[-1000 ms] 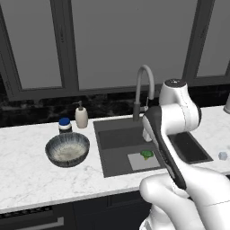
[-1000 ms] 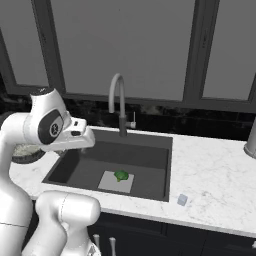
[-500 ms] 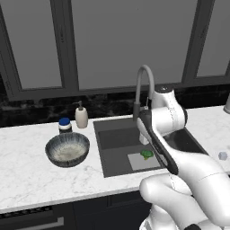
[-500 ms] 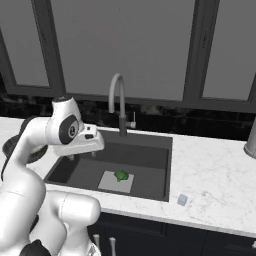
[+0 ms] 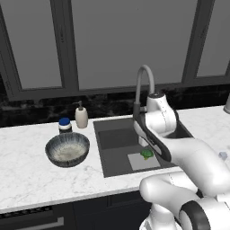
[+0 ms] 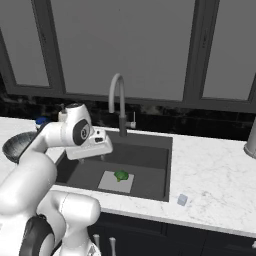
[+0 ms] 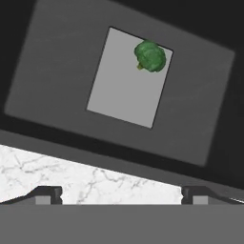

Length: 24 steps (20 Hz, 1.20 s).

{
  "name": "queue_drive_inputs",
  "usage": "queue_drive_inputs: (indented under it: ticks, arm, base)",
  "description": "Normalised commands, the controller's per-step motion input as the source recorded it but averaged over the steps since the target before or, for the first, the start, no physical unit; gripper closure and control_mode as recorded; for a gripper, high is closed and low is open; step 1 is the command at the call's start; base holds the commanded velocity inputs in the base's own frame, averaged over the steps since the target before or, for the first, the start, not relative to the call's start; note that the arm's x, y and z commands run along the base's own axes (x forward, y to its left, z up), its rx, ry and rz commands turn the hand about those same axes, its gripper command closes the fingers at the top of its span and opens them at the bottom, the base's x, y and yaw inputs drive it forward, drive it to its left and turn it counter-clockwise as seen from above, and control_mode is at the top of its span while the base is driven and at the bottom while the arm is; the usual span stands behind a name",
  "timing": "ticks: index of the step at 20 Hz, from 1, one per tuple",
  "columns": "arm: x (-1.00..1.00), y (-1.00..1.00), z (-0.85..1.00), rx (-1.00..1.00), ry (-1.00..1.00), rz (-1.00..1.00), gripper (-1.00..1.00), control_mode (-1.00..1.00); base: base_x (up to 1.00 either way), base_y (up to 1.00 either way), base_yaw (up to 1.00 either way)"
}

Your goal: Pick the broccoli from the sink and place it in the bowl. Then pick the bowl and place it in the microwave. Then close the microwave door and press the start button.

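The broccoli (image 7: 150, 56) lies on the floor of the sink (image 6: 150, 155), at one corner of the pale square patch (image 7: 128, 78) in the middle of the basin. In the left base view the floret (image 5: 147, 154) sits on the right-hand part of that patch, in full view just left of the arm; in the right base view it (image 6: 121, 175) rests near the patch's far edge. It is a compact lump with no clear long axis, though a short stem end shows on one side in the hand view, so the approach angle appears to matter little.

The gripper (image 7: 121, 193) has its jaws spread wide and holds nothing; both tips show far apart at the bottom of the hand view. It hangs above the near edge of the basin, over the strip of marble counter (image 7: 71, 171) at the sink's front rim, well above the basin floor.

The governing relation: the broccoli is ahead of the gripper and below it, apart from both tips. In the hand view it stands in the upper half, slightly to the right of the midline between the tips. In my judgement the coming move calls for an advance over the basin with a small sideways correction, then a descent so the open jaws straddle the floret.

The bowl (image 5: 68, 149) stands on the counter left of the sink, upright and untouched.
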Motion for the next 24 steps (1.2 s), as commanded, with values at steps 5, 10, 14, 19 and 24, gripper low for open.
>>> queue_drive_inputs:
  ticks: [5, 10, 14, 19, 24]
  arm:
    - [0.13, -0.20, -0.50, 0.00, -0.01, 0.02, -1.00, -1.00]
    - [0.24, -0.13, -0.43, 0.00, -0.04, 0.03, -1.00, -1.00]
    - [0.29, -0.04, -0.29, 0.00, 0.00, 0.01, -1.00, -1.00]
    - [0.47, 0.00, -0.26, 0.00, 0.00, 0.01, -1.00, -1.00]
    - [0.54, -0.09, -0.27, 0.00, 0.00, 0.04, -1.00, -1.00]
  base:
    - [0.00, 0.00, 0.00]
    - [0.00, 0.00, 0.00]
    - [0.00, 0.00, 0.00]
    - [0.00, 0.00, 0.00]
    - [0.00, 0.00, 0.00]
